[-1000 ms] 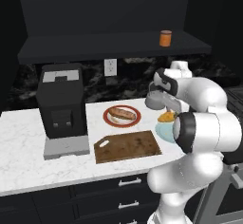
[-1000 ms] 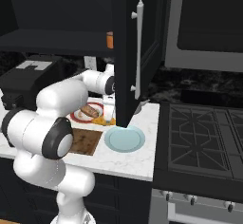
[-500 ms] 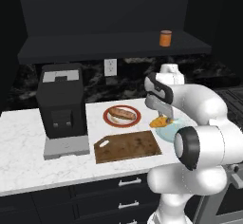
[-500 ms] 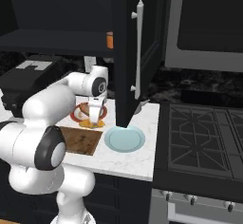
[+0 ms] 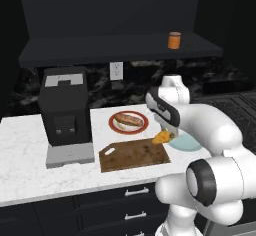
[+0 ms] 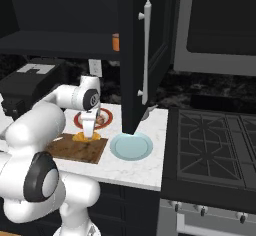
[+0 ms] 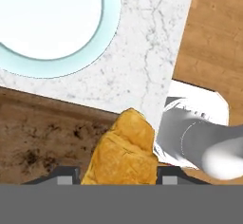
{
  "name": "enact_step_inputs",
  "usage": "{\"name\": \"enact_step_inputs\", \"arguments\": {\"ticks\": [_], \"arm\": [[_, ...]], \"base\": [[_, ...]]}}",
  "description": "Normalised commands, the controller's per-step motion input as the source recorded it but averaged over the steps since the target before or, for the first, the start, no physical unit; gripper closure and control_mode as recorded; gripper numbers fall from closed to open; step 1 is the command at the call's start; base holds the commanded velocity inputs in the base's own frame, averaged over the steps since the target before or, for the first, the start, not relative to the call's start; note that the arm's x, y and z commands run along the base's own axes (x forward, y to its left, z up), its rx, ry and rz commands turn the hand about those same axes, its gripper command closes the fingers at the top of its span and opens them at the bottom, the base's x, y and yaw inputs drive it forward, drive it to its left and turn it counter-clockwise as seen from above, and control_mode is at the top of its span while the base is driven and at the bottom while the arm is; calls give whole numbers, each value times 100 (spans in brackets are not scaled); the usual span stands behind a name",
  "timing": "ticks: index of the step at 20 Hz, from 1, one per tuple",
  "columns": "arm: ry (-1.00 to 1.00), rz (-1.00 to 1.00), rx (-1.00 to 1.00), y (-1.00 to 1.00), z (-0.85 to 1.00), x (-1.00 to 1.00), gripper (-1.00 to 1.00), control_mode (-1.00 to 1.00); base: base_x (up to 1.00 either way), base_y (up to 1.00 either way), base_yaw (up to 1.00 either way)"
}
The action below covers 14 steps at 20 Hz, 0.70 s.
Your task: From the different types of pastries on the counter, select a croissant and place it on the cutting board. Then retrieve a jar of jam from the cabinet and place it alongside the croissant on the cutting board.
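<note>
Golden-orange croissant [image 5: 161,137] clamped in the jaws of the gripper [image 5: 165,135], hanging over the right end of the cutting board [image 5: 131,155], beside the pale blue plate [image 6: 131,146] on the worktop [image 5: 25,165]; jar of jam [image 5: 174,40] on the cabinet shelf [image 5: 100,50]

The bench [image 5: 25,165] looked like polished white marble with faint grey veins. The board [image 5: 132,155] was matt brown wood, its grain mottled with dark stains. The croissant [image 7: 124,152] had a rough, flaky golden crust. The empty plate [image 6: 131,146] was smooth and glossy, pale blue like glazed ceramic. The cabinet [image 6: 142,45] was matt black with a satin metal handle. The jar [image 5: 174,40] looked smooth and orange. The coffee machine [image 5: 65,112] was matt black plastic.
</note>
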Motion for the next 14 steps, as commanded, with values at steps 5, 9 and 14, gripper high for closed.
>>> {"name": "enact_step_inputs", "arguments": {"ticks": [5,9,14], "arm": [[-17,3,-7,2,-14,19,100,-100],[-8,4,-5,11,-13,13,100,-100],[0,5,0,16,-28,15,100,-100]], "base": [[0,0,0],[0,0,0],[0,0,0]]}}
